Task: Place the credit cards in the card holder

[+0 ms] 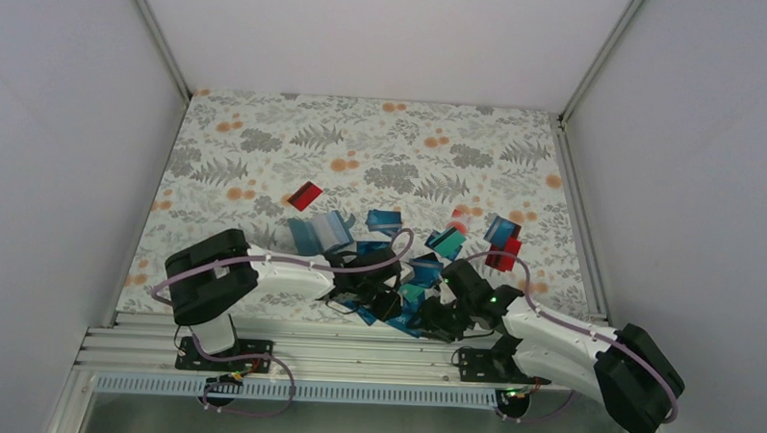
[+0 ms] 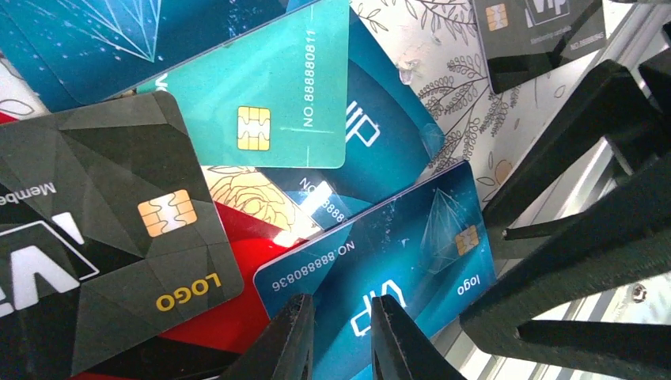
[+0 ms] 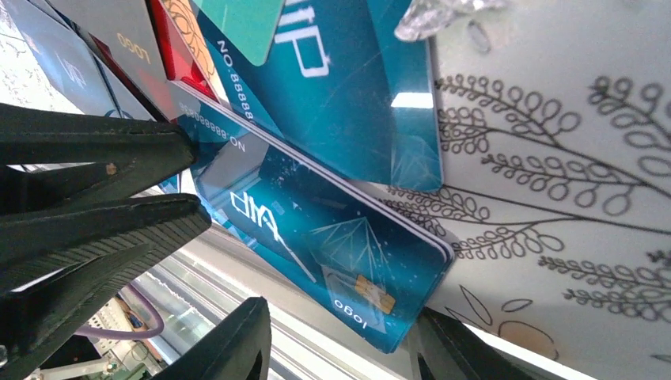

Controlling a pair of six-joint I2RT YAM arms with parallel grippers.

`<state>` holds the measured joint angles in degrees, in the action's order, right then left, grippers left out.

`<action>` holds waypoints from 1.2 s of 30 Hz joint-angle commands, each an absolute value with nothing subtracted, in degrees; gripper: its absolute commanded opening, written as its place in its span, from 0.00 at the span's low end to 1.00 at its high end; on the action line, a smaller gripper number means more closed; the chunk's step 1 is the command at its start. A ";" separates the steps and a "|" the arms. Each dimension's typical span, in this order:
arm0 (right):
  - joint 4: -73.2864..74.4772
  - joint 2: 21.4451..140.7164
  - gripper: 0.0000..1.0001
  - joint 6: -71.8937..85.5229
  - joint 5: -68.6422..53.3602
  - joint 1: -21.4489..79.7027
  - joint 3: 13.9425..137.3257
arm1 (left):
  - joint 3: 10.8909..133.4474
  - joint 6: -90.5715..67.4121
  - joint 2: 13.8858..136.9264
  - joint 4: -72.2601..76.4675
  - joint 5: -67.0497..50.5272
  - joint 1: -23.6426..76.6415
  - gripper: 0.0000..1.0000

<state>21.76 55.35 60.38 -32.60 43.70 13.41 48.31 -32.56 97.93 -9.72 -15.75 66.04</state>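
Several credit cards lie overlapping near the table's front edge (image 1: 411,293). A blue VIP card (image 2: 396,253) lies on top, and its corner juts past the edge over the rail in the right wrist view (image 3: 316,229). My left gripper (image 2: 339,301) stands over this card. Its jaws are only a narrow gap apart, with the card's face showing between them and nothing held. My right gripper (image 3: 342,313) is open, with the card's free corner between its fingers but not touching them. The card holder (image 1: 323,232) lies open farther back, apart from both grippers.
A teal card (image 2: 261,103), a black card (image 2: 119,206) and a red card (image 2: 229,317) crowd around the blue one. More cards lie at the right (image 1: 499,245), and a red card sits farther back (image 1: 305,195). The aluminium rail (image 1: 356,346) runs along the front edge.
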 commanded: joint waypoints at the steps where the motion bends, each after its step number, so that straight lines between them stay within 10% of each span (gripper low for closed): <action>1: 17.43 55.23 0.42 60.44 -31.17 43.77 15.18 | 45.16 -34.50 98.00 -8.05 -18.78 66.97 0.20; 36: 13.41 61.21 0.28 48.59 -36.03 40.98 28.39 | 50.59 -36.83 109.86 19.55 -31.17 57.91 0.17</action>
<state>15.44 60.36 53.98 -35.44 41.12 22.81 47.11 -38.02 109.06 18.39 -30.92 56.73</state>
